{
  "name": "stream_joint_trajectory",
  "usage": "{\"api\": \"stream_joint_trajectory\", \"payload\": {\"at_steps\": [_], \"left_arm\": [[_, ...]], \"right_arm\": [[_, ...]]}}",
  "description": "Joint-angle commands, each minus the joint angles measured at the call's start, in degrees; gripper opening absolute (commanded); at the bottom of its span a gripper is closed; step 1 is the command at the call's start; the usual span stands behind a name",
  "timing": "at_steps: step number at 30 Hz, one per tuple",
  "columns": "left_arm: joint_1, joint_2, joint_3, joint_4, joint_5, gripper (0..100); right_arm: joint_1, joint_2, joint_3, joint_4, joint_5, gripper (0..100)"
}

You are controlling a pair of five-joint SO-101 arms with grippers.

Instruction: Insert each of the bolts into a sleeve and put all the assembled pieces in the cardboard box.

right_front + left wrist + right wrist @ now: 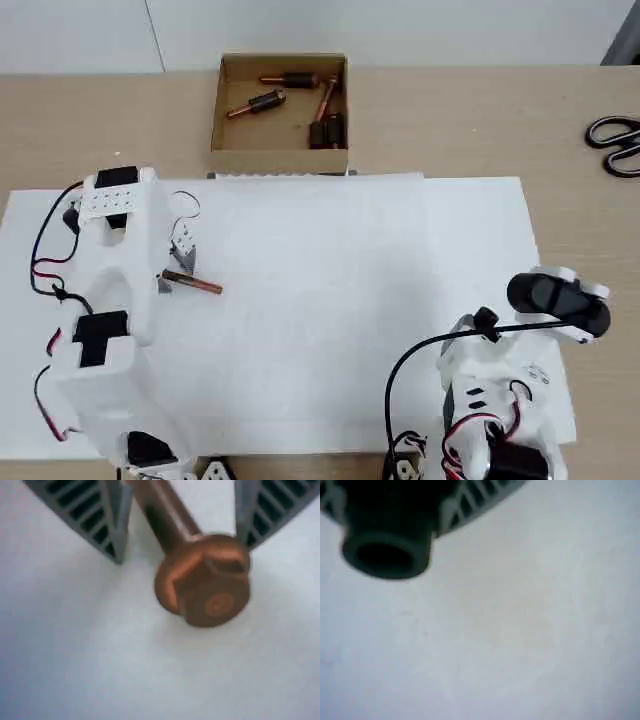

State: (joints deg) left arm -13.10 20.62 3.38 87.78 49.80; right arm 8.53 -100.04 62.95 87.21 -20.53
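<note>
Nearest the arms' bases, the right pincer [562,292] is clamped on a short black cylindrical sleeve [385,555]. It holds the sleeve just above the white foam sheet [350,300] that covers the tan wooden table [450,120]. In the right wrist view the sleeve's open bore faces the camera.

Farther in, on the sheet's left side, the left pincer [175,268] is spread wide and straddles a copper-coloured bolt with a hexagonal flanged head [205,580]. The ribbed grey fingers [100,515] stand on either side of the shank with gaps showing, so nothing is pinched yet. The bolt lies flat on the foam. Its head points back toward the left arm, and its long axis runs out toward the middle of the sheet.

The left arm is plainly the nearer one. The sleeve is well apart, across the sheet, so I judge that closing on the shank comes first.

Beyond the sheet's far edge sits the open brown cardboard box [225,110], holding four bolt-and-sleeve pieces [268,101]. Black-handled scissors [612,145] lie far right. No writing is legible.
</note>
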Motion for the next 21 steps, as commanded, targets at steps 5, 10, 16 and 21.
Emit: {"api": "stream_joint_trajectory", "payload": {"at_steps": [5,10,16,21], "left_arm": [[-3.5,3.7,-1.6,-1.6,-0.1,13],[-3.2,6.7,-1.6,-1.6,-0.1,0],[-3.1,7.6,-1.6,-1.6,-0.1,0],[-1.0,7.4,-3.4,0.1,-0.1,0]], "right_arm": [[0.6,0.3,-0.2,-1.3,0.6,0.3],[0.6,0.3,-0.2,-1.3,0.6,0.3],[0.6,0.3,-0.2,-1.3,0.5,0.3],[0.6,-0.1,-0.4,-1.4,0.5,0.3]]}}
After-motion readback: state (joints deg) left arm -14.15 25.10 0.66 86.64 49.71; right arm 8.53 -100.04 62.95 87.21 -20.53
